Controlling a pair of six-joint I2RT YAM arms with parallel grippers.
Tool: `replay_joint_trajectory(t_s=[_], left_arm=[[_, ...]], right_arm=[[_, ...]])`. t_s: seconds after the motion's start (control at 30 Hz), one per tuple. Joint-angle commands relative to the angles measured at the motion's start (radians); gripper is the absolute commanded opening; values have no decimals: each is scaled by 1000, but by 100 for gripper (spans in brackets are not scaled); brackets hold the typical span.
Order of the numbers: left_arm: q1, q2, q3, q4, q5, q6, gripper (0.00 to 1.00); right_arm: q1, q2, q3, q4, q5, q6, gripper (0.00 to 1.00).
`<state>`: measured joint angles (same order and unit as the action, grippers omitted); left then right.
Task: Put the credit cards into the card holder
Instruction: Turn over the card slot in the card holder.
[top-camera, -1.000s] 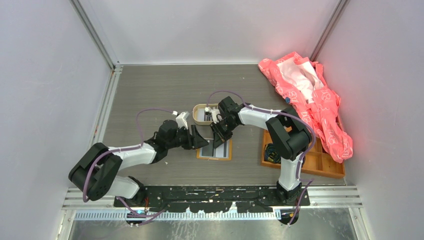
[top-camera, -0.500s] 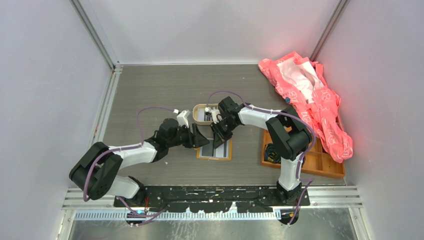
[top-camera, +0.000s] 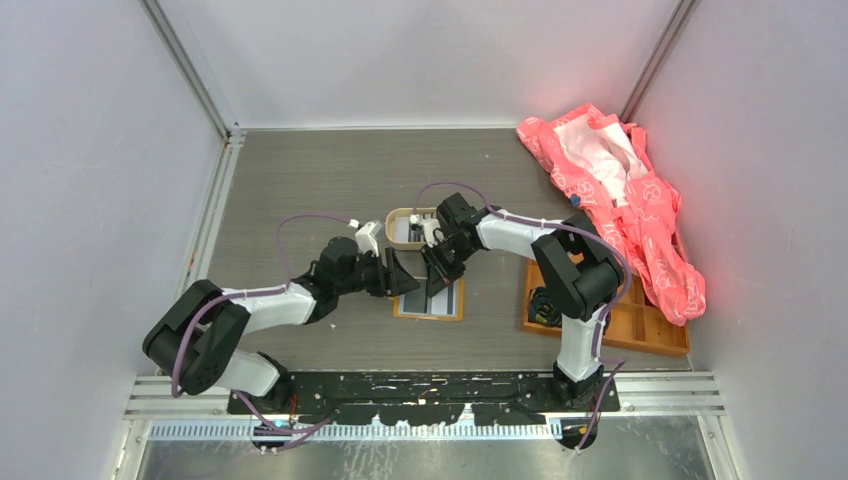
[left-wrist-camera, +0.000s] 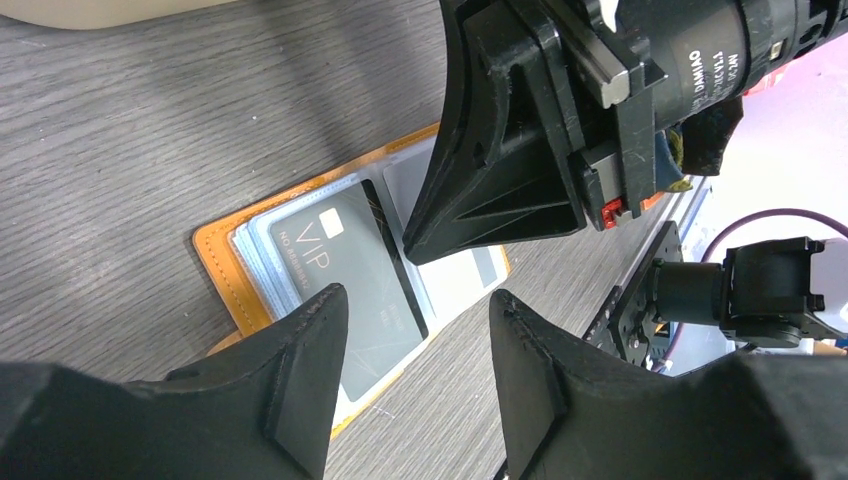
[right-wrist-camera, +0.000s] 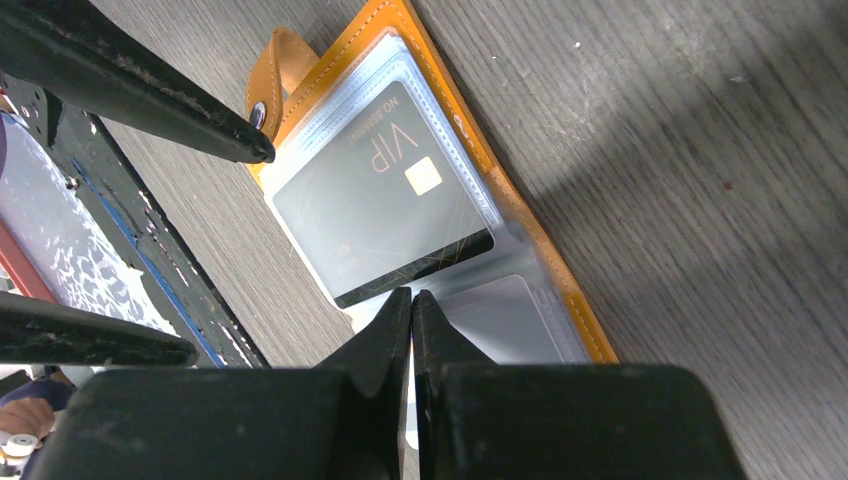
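The orange card holder (top-camera: 425, 312) lies open on the table, its clear sleeves facing up (right-wrist-camera: 462, 120). A dark grey VIP credit card (right-wrist-camera: 375, 200) lies flat in the sleeves of one half (left-wrist-camera: 350, 280). My right gripper (right-wrist-camera: 411, 297) is shut, and its tips touch the sleeve at that card's edge near the fold. My left gripper (left-wrist-camera: 417, 295) hovers open just left of the holder (top-camera: 405, 283) with nothing between its fingers. One of its fingertips (right-wrist-camera: 255, 150) is beside the snap strap. More cards sit in the oval beige tin (top-camera: 405, 228) behind the holder.
An orange wooden compartment tray (top-camera: 640, 335) stands at the right, partly under a pink cloth (top-camera: 610, 190) that stretches to the back right corner. The two grippers (top-camera: 437, 278) are close together over the holder. Grey walls enclose the table.
The left arm has shifted very slightly. The right gripper, the card and the holder stay where they were.
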<state>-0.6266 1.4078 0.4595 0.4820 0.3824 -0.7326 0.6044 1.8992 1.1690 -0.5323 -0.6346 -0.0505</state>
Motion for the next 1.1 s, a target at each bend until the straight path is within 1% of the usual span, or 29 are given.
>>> replay_joint_trajectory(t_s=[0.0,0.23,0.37,0.63,0.9,1.07], left_arm=[[-3,16,13,51,-1,4,54],[-6,29,37,-34,-50,12,51],[-15,31,50,-101,-92,32,51],[-15,74,81,-100,-52,33,51],[-16,99,111,-161,-84,56,52],[-18,106,122,-182,-78,64,52]], right_arm=[[-4,1,35,-9,-16,-14,9],[-3,3,34,-9,-10,-13,9],[-4,6,34,-9,-9,-14,9],[-4,8,35,-11,-10,-15,9],[-3,9,37,-13,-12,-15,9],[-4,11,36,-15,-14,-15,9]])
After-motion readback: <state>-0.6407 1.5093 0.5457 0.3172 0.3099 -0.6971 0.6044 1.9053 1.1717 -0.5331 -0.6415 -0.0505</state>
